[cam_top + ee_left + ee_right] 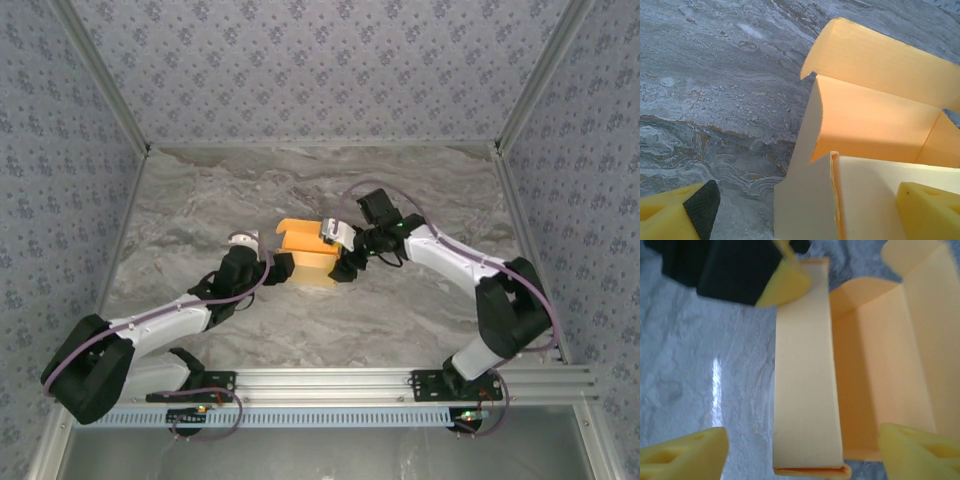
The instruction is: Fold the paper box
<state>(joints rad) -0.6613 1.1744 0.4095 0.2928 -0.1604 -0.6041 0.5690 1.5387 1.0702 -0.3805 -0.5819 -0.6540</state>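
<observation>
Grey marbled table top [190, 200] is closed in by walls [320, 60] with a small flower pattern.

The left gripper [277, 266] is released, with its jaws wide. In its wrist view one yellow finger with a black pad [692, 212] sits low on the left, apart from the cardboard, with bare table between them. The other finger [927, 212] sits low on the right, in front of the pale near wall of the paper box [308, 252]. I cannot tell if this finger touches the wall.

The right gripper [341, 250] is released as well, jaws wide. In its wrist view the two fingers [685, 455] are at the lower corners, one over bare table and one over the orange inside of the box. A pale folded-over wall strip [805, 370] runs between them, apart from both.

The paper box stands near the middle of the table, directly between the two grippers, the left gripper at its left end and the right gripper at its right end. It is partly folded: the walls are raised, the top is open, and one flap [880, 60] curves over the far side.

The left arm [150, 325] reaches in from the near left and the right arm [450, 260] from the near right. Both bases sit on a metal rail [330, 380] at the near edge.
</observation>
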